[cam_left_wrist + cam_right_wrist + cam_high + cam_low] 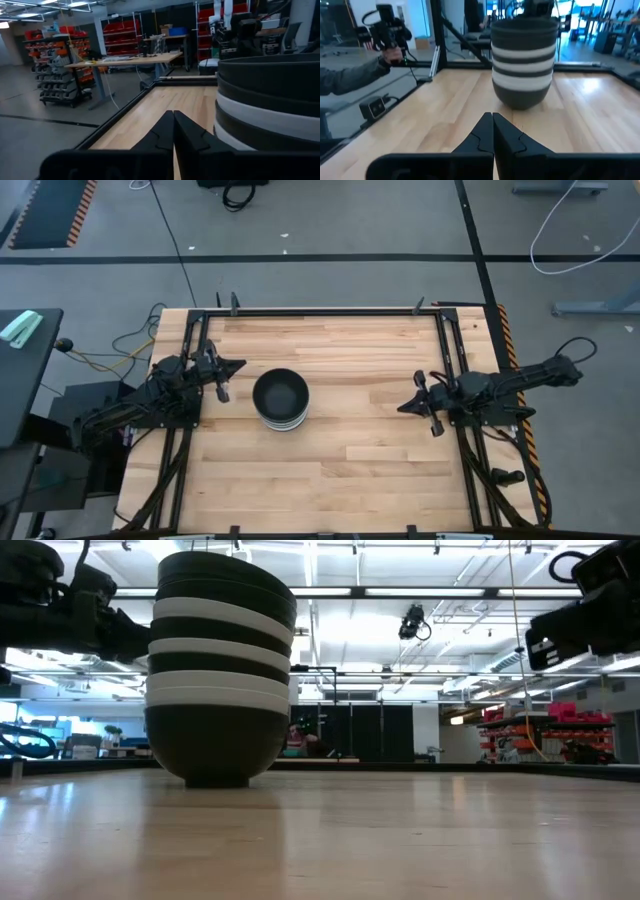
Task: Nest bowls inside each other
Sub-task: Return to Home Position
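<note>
**Left gripper** point(173, 112): fingers pressed together, holding nothing. It sits off the table surface at the left side of the table point(350, 470) and points toward the middle.

**Right gripper** point(492, 115): fingers pressed together, holding nothing. It sits at the right side of the table and points back across at the left one.

**Bowls** point(280, 400): one nested stack standing on the wood, left of the table's centre.
- Position: the left gripper's tip is just beside the stack's rim and does not touch it. The right gripper is well apart from the stack, with bare boards between them.
- Orientation: the stack is upright with mouths up, so its long axis is vertical. The high view looks straight down into the top black bowl.
- Banding: in the low view the stack point(220, 670) has a black bowl at the base, then white and black rims in bands, and black rims at the top.

**Person**: seen in the right wrist view beyond the table's edge. A grey sleeve point(350, 77) and a hand point(385, 56) grip a dark device point(387, 27).
</note>
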`<state>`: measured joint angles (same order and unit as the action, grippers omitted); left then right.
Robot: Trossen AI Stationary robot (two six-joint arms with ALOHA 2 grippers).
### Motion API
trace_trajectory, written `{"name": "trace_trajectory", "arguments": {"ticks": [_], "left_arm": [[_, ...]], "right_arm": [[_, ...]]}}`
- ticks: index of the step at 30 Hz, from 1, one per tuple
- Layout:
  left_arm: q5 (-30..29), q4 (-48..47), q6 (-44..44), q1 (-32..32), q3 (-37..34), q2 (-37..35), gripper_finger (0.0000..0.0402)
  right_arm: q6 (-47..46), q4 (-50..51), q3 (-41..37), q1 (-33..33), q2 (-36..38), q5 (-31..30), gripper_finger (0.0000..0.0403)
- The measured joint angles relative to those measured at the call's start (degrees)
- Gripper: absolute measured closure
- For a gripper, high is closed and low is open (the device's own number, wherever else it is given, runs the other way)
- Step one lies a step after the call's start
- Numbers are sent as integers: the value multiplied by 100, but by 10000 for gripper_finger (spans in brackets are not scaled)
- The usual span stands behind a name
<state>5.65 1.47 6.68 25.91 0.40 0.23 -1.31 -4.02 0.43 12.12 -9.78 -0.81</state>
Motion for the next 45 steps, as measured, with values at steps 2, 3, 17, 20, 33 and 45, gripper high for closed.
{"name": "trace_trajectory", "arguments": {"ticks": [2,3,17,20,33,45], "left_arm": [[80,23,0,0,0,0,386],[112,27,0,0,0,0,382],[362,61,-3,0,0,0,382],[363,61,-3,0,0,0,387],[368,90,-46,0,-2,0,372],[327,164,-461,0,-2,2,387]], "right_arm": [[62,13,0,0,158,0,401],[112,20,0,0,240,0,401],[411,277,2,0,975,1,402],[408,273,2,1,975,1,402],[388,276,2,0,975,0,387],[125,274,2,0,975,0,383]]}}
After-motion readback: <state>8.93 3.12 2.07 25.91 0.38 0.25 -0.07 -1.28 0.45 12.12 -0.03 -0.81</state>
